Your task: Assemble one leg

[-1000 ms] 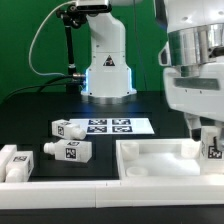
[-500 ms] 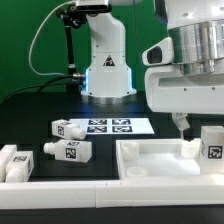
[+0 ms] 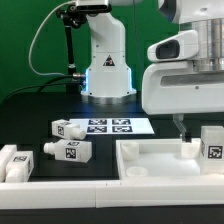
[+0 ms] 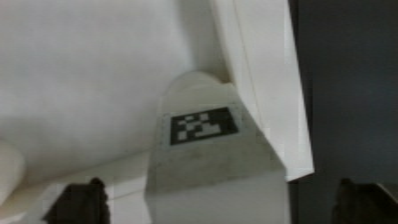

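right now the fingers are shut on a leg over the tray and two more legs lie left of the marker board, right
Not quite: the fingers are open, holding nothing. The wrist view shows them apart, with a leg below them on the tray. Two more legs do lie at the marker board's left.

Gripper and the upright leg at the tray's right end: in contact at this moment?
Apart. In the wrist view the fingertips sit either side of the leg with gaps between; the exterior view shows the gripper raised beside the leg.

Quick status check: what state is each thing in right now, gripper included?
gripper: open, holding nothing, above the tray part.
leg: upright at the tray part's corner, free of the gripper.
two loose legs: lying on the table.
tray part: flat on the table.
marker board: flat, bare.
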You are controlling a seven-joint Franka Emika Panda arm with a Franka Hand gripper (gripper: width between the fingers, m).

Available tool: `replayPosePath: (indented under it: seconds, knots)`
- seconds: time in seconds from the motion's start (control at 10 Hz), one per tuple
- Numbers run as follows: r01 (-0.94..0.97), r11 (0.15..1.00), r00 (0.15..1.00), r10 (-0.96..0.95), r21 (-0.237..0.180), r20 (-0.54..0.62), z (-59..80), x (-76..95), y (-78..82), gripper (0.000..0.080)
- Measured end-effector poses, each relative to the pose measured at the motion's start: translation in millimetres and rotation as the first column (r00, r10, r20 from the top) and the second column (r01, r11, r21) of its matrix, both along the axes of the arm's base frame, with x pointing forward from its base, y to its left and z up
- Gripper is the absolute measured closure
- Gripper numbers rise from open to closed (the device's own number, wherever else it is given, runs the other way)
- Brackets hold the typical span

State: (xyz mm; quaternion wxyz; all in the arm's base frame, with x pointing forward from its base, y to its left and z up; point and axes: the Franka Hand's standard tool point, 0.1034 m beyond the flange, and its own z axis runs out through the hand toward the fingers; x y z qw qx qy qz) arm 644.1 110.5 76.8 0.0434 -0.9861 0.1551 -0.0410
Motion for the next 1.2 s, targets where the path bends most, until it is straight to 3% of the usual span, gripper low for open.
replayPosePath:
  seconds: [0.1,0.2,0.3,0.6,0.8,1.0,1.2]
  knots:
    - [0.004,1.000,1.000,-0.004,0.000,0.000,-0.1,0.0,-0.1,0.0346]
    - [0.053,0.999,0.999,-0.053,0.006,-0.004,-0.1,-0.1,0.1,0.0346]
    - [0.135,0.991,0.991,-0.135,0.011,-0.012,-0.7,-0.4,-1.9,0.0515]
    - [0.470,0.882,0.882,-0.469,0.026,-0.044,-1.5,-1.5,-4.5,0.0512]
    - [0.728,0.684,0.685,-0.722,0.045,-0.097,-1.9,-2.7,-6.0,0.0512]
    - [0.921,0.387,0.390,-0.906,0.048,-0.166,-2.4,-3.5,-5.5,0.0512]
    - [0.968,0.248,0.250,-0.951,0.036,-0.184,-2.3,-3.7,-3.9,0.0512]
